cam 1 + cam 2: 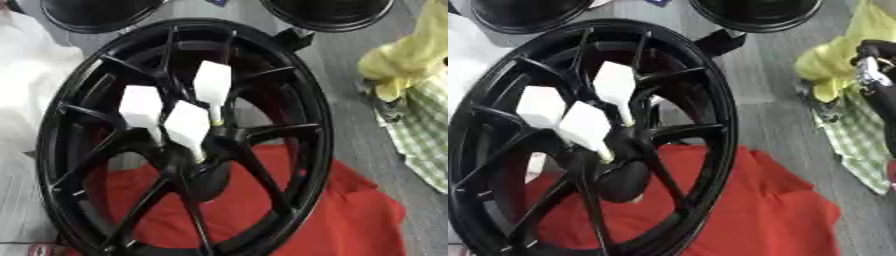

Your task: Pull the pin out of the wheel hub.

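A large black spoked wheel hub (302,125) stands tilted over a red cloth (332,210) and fills most of both views. Three white pins with thick blocky heads stick out of its centre: one upper (213,85), one left (140,107) and one lower (186,125). The upper pin has a yellowish band low on its stem. My right hand (875,70) shows only in the right eye view, as a black and silver shape at the right edge, well away from the hub and over the cloths. The left hand is out of sight.
Two round black objects (96,12) (328,12) sit at the far edge behind the hub. A yellow cloth (402,60) and a green checked cloth (429,130) lie to the right. White material (26,75) lies to the left on the grey table (350,100).
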`<action>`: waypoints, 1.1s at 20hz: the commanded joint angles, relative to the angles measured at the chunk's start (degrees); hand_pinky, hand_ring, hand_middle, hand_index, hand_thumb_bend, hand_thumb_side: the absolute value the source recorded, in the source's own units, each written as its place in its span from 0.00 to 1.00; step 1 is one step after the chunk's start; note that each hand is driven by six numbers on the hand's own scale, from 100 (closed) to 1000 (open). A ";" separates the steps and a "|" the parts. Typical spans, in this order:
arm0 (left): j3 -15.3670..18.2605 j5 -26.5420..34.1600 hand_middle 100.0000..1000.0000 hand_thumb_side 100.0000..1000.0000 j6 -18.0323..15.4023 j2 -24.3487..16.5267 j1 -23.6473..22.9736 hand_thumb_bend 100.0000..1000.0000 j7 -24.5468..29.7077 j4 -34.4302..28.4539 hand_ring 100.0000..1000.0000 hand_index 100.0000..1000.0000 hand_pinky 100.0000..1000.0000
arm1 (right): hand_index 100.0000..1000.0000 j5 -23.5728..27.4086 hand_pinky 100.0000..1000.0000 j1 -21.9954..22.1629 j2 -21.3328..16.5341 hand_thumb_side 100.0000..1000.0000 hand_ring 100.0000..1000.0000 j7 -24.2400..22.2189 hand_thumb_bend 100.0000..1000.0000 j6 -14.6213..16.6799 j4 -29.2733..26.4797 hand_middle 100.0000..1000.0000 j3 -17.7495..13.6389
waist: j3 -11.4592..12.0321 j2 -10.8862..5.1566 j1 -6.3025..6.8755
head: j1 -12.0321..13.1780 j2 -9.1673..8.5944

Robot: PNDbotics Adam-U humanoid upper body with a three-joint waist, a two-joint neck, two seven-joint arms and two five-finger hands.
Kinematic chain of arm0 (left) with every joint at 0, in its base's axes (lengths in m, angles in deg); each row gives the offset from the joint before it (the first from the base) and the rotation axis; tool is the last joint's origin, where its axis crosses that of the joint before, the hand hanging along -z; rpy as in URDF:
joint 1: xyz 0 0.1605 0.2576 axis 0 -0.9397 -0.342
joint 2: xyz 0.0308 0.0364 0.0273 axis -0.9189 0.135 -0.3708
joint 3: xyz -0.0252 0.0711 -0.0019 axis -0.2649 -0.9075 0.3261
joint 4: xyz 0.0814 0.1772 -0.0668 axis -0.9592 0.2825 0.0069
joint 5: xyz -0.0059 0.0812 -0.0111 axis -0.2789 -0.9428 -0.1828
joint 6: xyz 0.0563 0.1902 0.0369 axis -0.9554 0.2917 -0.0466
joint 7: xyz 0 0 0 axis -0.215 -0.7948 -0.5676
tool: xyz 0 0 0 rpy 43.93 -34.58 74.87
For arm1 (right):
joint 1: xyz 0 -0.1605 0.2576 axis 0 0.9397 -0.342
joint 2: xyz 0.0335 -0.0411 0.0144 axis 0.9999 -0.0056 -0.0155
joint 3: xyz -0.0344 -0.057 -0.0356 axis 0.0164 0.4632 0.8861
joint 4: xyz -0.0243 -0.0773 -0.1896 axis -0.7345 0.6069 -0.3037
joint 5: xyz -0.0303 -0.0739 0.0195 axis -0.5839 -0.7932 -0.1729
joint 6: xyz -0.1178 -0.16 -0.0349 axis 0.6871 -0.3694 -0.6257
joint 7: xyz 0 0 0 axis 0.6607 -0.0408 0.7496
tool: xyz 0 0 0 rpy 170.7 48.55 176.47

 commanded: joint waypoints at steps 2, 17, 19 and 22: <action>5.01 1.78 0.18 0.10 -0.03 -5.96 -4.85 0.00 -3.32 2.02 0.44 0.23 0.54 | 0.70 -0.40 0.85 -0.21 -1.47 0.31 0.76 0.80 0.00 0.22 -0.69 0.70 -1.26 | 0.44 -1.91 -0.36 | -0.59 -0.07; 9.95 0.27 0.46 0.17 0.46 -1.70 -29.66 0.00 -11.20 0.85 0.62 0.54 0.68 | 0.70 0.11 0.84 -1.36 0.13 0.30 0.75 1.67 0.00 0.55 -1.11 0.70 -1.84 | -0.01 -0.87 -1.95 | -0.63 -2.29; 9.99 -0.57 0.74 0.40 1.16 -1.07 -30.97 0.00 -10.68 0.67 0.80 0.80 0.78 | 0.70 0.12 0.84 -1.49 0.19 0.30 0.75 1.64 0.00 0.53 -1.14 0.70 -1.81 | -0.08 -0.80 -2.04 | -0.52 -2.53; 10.26 -2.58 0.84 0.67 2.30 -0.91 -31.98 0.18 -9.42 0.77 0.86 0.90 0.83 | 0.70 0.14 0.84 -1.52 0.25 0.30 0.75 1.66 0.00 0.52 -1.13 0.70 -1.83 | -0.09 -0.78 -2.05 | -0.46 -2.71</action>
